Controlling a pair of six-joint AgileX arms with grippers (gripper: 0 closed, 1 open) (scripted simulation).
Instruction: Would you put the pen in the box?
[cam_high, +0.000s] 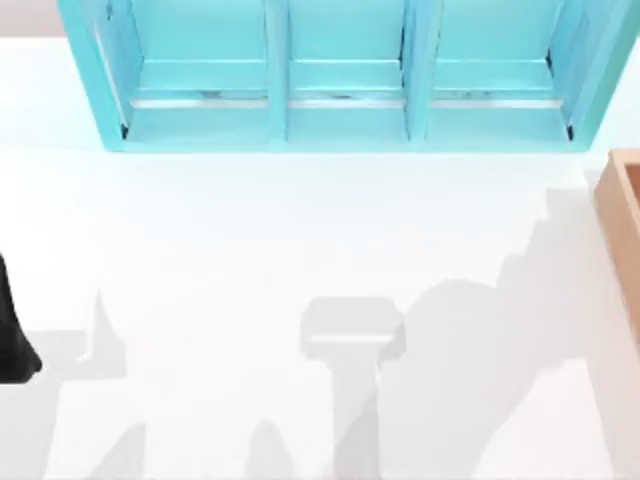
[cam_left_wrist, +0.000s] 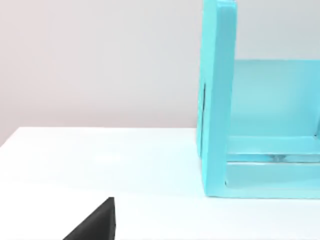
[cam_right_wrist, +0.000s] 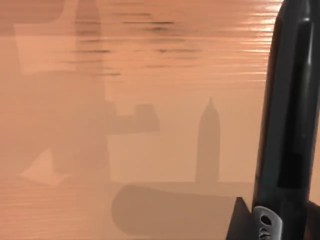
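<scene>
Right gripper over the box, pen beside its camera; grip state: cannot tell.
Pen not yet dropped in; release remains. Left arm parked at counter's left edge.

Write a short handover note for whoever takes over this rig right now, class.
Left end effector: parked at the left edge of the table.
Right end effector: over the box at the table's right edge. Its wrist view looks onto the box's wooden inside.
Pen: upright close before that camera, above the box floor, not yet lying in it.
Done: pen is over the box.
Left: probably set it down inside, then withdraw.
</scene>
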